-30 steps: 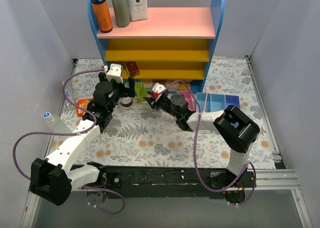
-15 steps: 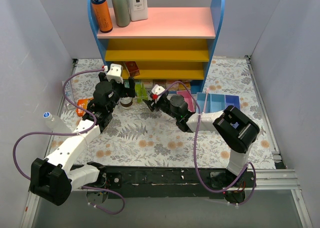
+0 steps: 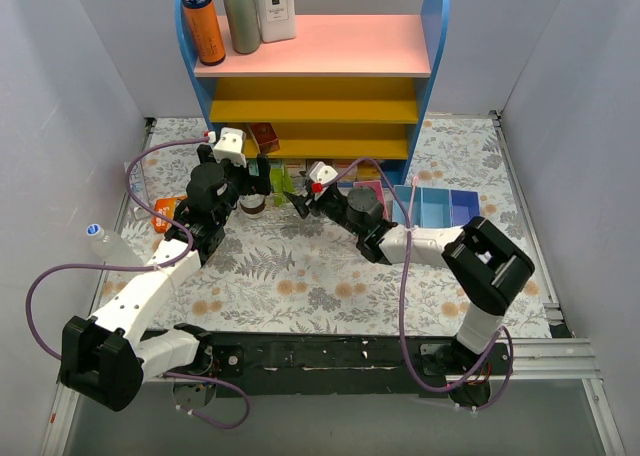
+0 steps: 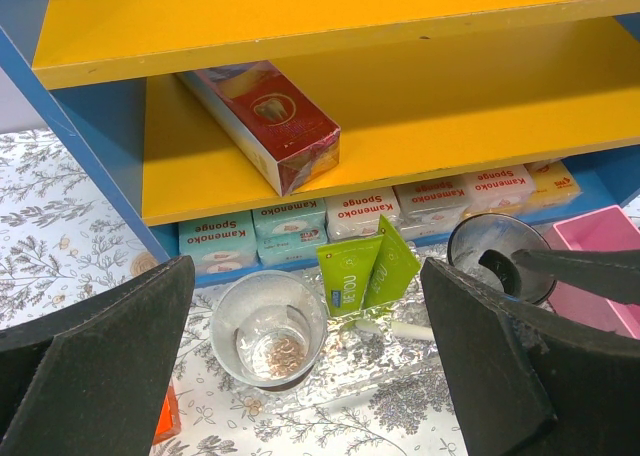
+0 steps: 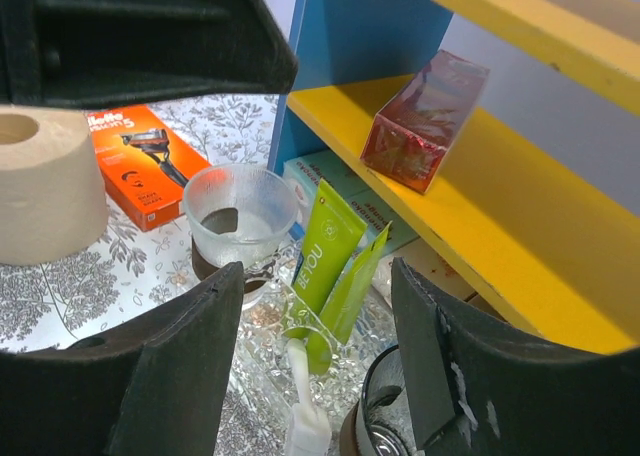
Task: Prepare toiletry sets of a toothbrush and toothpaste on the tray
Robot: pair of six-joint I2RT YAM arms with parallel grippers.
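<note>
The clear tray (image 4: 400,381) lies in front of the shelf's bottom level. On it stand a clear cup (image 4: 270,326), two lime-green toothpaste tubes (image 4: 365,273) leaning together, and a darker cup (image 4: 495,261). A white toothbrush (image 4: 412,329) lies on the tray below the tubes. My left gripper (image 4: 320,376) hangs wide open and empty above the tray. My right gripper (image 5: 315,376) is open over the tray, with the toothbrush (image 5: 303,396), the tubes (image 5: 330,256) and the darker cup (image 5: 385,416) showing between its fingers. In the top view the two grippers (image 3: 258,181) (image 3: 298,202) meet at the tubes (image 3: 283,184).
The blue-sided shelf (image 3: 320,76) rises just behind the tray, with a red box (image 4: 265,121) and sponge packs (image 4: 300,226) on it. A pink bin (image 3: 368,191) and a blue bin (image 3: 435,206) sit to the right. An orange razor box (image 5: 140,171) and a paper roll (image 5: 40,186) lie left.
My right arm's elbow has swung to the right while its gripper stays at the tray. My left arm has not moved.
</note>
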